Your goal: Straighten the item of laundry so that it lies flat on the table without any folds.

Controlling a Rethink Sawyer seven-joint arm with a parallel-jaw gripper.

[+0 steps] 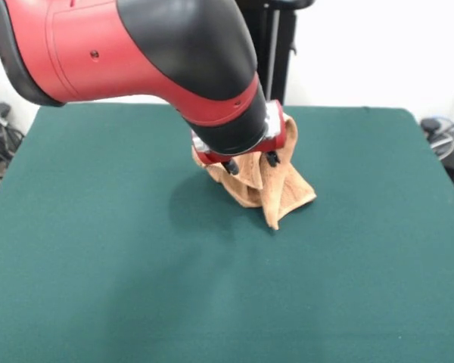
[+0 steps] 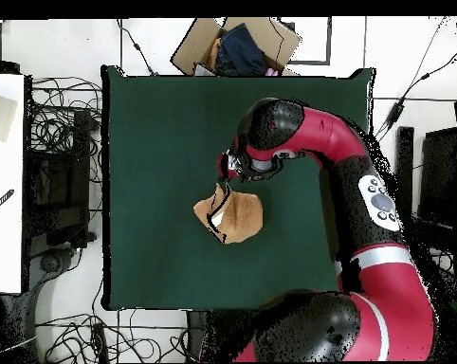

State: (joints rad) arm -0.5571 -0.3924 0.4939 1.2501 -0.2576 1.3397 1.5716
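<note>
Towel [image 1: 263, 180]: it is lying bunched below the open claw near the middle of the table [image 1: 98, 249], its lower corner trailing onto the green cloth.
Claw [image 1: 251, 160]: it is open above the towel, not holding the fabric.
Overhead check: the towel [image 2: 234, 214] is showing as a crumpled lump beside the wrist [image 2: 234, 166], with a white label [image 2: 216, 220] peeking out.
Risk, slipping: a shallow pinch is likely to be letting the cloth slide out during a drag.
Risk, bunching: lowering straight down is likely to be piling folds on folds.
Risk, double layer: the claw may end up holding two layers, keeping a crease trapped.
</note>
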